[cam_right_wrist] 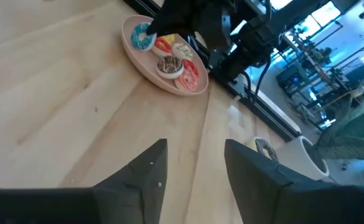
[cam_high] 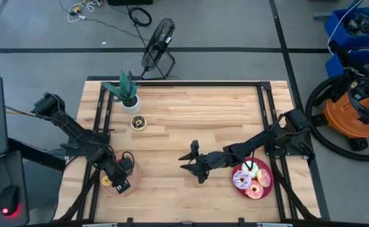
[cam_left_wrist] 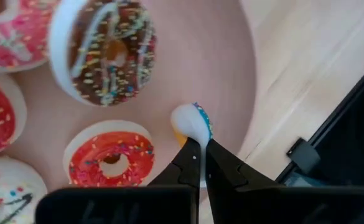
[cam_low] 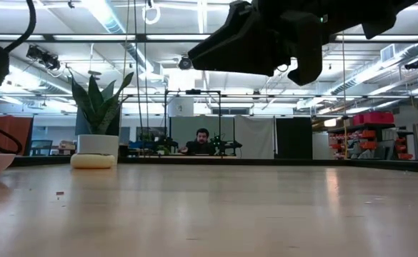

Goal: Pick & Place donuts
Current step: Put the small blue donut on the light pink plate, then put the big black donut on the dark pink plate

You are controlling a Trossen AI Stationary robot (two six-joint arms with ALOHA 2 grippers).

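In the left wrist view my left gripper (cam_left_wrist: 200,146) is shut on a small blue-iced donut (cam_left_wrist: 194,120) with a white base, over the pink plate (cam_left_wrist: 200,56). On that plate lie a chocolate-sprinkled donut (cam_left_wrist: 107,53), a red one (cam_left_wrist: 110,155) and pink and white ones. The high view shows this gripper (cam_high: 120,180) at the table's near left. My right gripper (cam_high: 185,157) hovers open over the table's middle, left of the crimson plate (cam_high: 269,189), which holds several iced donuts (cam_high: 242,180). One more chocolate donut (cam_high: 138,123) lies flat on the table by the plant. My left gripper pinches the blue donut by its rim (cam_left_wrist: 197,134) between the two fingertips, coming from above and pointing down at the plate. The donut stands on edge, icing to one side. Whether its lower rim touches the plate I cannot tell.
A white pot with a green plant (cam_high: 128,94) stands at the far left of the table. Black frame rails (cam_high: 102,113) run along both sides. Bare wood lies between the two plates. Beyond the table, in the low view, a person (cam_low: 203,141) sits in the room.
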